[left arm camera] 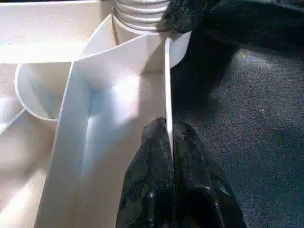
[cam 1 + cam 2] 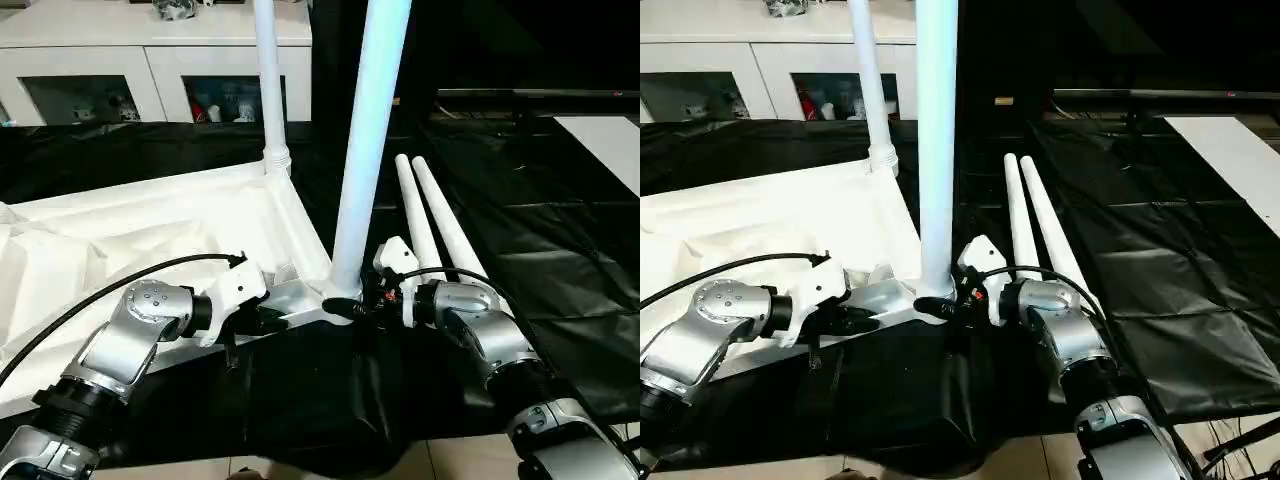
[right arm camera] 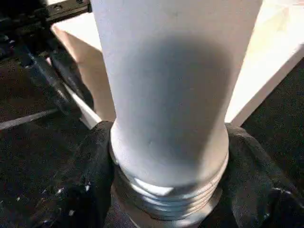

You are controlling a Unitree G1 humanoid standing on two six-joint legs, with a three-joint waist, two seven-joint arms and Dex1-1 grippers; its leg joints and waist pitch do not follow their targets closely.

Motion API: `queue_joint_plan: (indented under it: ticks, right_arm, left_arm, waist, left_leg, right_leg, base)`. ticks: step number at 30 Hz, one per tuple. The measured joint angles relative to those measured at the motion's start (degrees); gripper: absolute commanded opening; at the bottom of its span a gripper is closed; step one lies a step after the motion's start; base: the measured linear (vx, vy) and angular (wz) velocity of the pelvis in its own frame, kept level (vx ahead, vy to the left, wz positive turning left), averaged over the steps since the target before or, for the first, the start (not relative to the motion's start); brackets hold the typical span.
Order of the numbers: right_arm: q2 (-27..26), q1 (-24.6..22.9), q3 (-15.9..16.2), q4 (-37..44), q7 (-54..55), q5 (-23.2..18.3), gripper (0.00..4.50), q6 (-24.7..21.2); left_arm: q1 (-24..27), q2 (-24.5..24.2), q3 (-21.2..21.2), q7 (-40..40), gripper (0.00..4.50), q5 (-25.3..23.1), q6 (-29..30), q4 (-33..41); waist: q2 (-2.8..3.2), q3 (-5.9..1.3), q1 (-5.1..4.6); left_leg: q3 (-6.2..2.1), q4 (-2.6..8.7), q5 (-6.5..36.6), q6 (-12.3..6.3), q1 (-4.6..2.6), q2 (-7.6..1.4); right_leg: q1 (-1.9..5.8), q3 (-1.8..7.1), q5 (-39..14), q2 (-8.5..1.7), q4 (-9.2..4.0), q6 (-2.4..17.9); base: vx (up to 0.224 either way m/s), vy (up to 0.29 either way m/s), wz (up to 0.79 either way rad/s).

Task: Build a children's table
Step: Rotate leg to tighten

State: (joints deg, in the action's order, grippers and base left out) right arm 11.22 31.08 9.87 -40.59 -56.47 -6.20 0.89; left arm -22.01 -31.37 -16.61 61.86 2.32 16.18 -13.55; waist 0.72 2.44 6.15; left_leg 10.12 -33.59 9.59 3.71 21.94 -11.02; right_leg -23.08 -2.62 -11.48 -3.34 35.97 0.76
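Between the right tool's (image 3: 166, 190) fingers stands a leg (image 2: 365, 150); left tool (image 1: 171, 142) pinches the tabletop rim (image 1: 167, 85).

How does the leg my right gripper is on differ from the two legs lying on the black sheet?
The gripped leg stands upright; the two loose legs lie flat, side by side. The gripped leg sits in the tabletop corner socket, with the right gripper around its threaded base; the loose legs touch neither the tabletop nor a gripper. All are long, white, round and tapered.

Tabletop (image 2: 200, 215): plain white. Upright leg (image 2: 365, 140): white, bluish tint. Sheet (image 2: 540, 230) at 3 o'clock: glossy black. Forearms: silver. Gripper fingers (image 1: 156, 190): black.
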Motion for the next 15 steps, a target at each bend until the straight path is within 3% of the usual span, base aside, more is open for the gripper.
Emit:
queue_joint_plan:
  ticks: [8, 15]
  right_arm:
    - [-7.2, 0.3, -4.0, -5.0, 18.1, 0.5, 2.73, 2.0]
    - [-14.2, 7.2, -8.8, -15.8, 41.5, 2.0, 2.73, 2.8]
  left_arm:
    - [-2.8, 5.5, 0.6, -7.4, 0.0, -2.1, 4.8, -3.1]
    - [-8.0, 14.8, 0.2, -18.9, 0.0, -5.5, 8.5, -9.7]
  waist:
    - [-0.09, -0.04, -1.09]
    - [-0.16, -0.03, -1.23]
  left_leg:
    - [0.0, -0.02, 0.0, 0.01, -0.54, 0.05]
    - [-0.07, 0.09, 0.0, 0.02, -0.84, 0.08]
  right_leg:
    - [0.39, 0.04, 0.0, -0.06, 0.05, -0.1]
    - [0.49, -0.01, 0.0, -0.07, -0.23, -0.1]
  base:
    - [0.0, 0.0, 0.0]
    - [0.0, 0.0, 0.0]
